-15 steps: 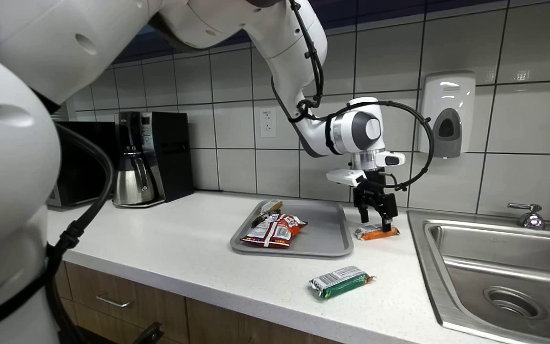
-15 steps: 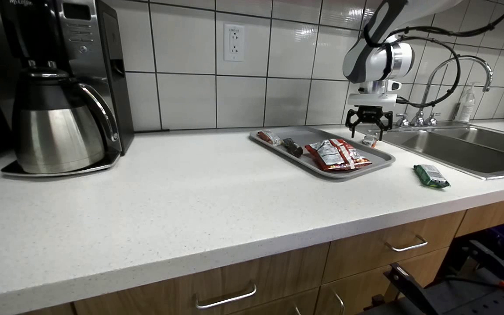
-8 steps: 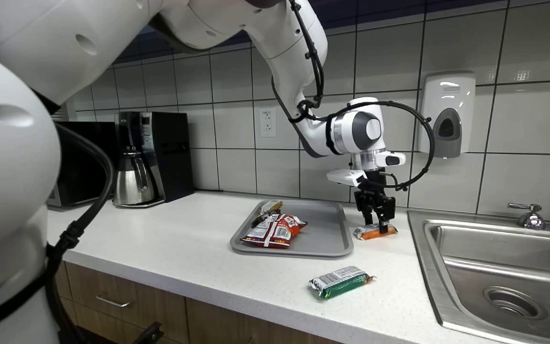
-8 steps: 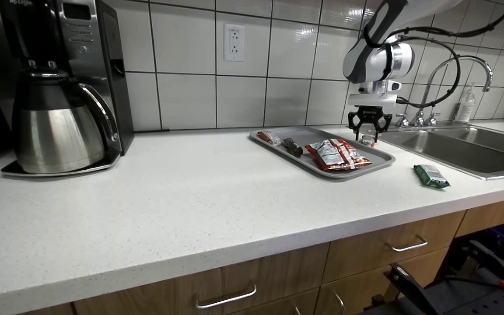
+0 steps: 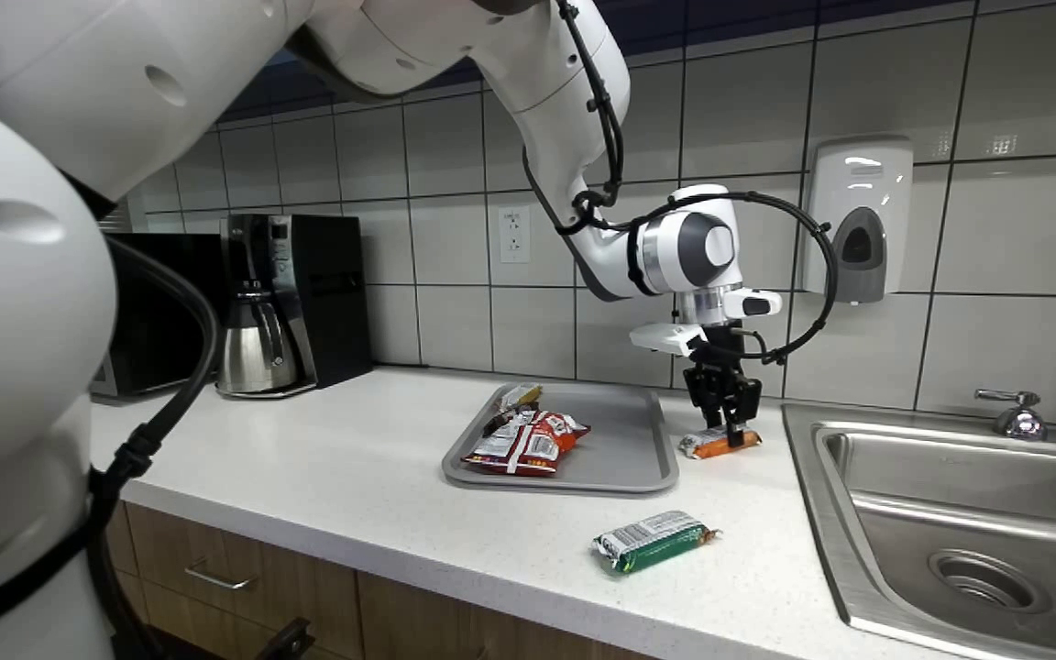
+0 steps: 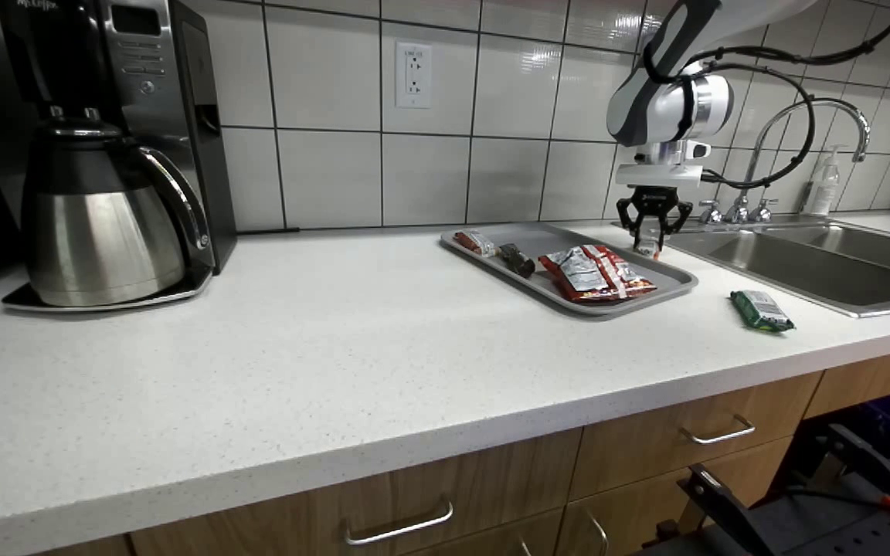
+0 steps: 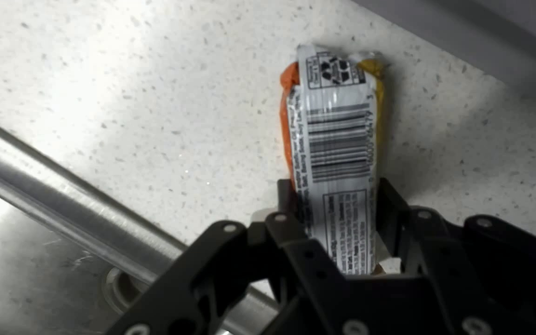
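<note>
Gripper is pinching the orange-wrapped bar, fingers against both long sides, roughly mid-length. Bar is on the bench, barcode up, between gray tray and sink, touching neither. Tray carries a red snack bag plus small packets. Green packet near bench front edge, well apart from gripper. Coffee maker past the tray, away from sink, carafe seated.

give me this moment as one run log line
end effector: closed on orange-white packet | place: on counter, between tray and sink | tray: holds red bag | green packet: on counter, outside tray
</note>
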Available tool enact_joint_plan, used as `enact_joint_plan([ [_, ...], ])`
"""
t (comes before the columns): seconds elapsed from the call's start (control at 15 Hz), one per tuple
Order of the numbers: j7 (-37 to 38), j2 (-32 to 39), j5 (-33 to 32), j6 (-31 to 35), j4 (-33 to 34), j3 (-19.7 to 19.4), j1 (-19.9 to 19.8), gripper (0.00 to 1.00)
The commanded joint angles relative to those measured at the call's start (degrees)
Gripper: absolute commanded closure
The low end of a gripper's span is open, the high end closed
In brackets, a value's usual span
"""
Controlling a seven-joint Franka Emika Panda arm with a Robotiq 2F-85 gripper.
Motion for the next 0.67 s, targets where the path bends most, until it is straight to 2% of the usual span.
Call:
enact_joint_plan([
  [0.0,-0.23,-1.61,0.18,-1.54,0.34,0.28,-0.43,0.81],
  [0.6,-0.12,-3.68,0.34,-1.85,1.36,1.41,0.29,0.81],
])
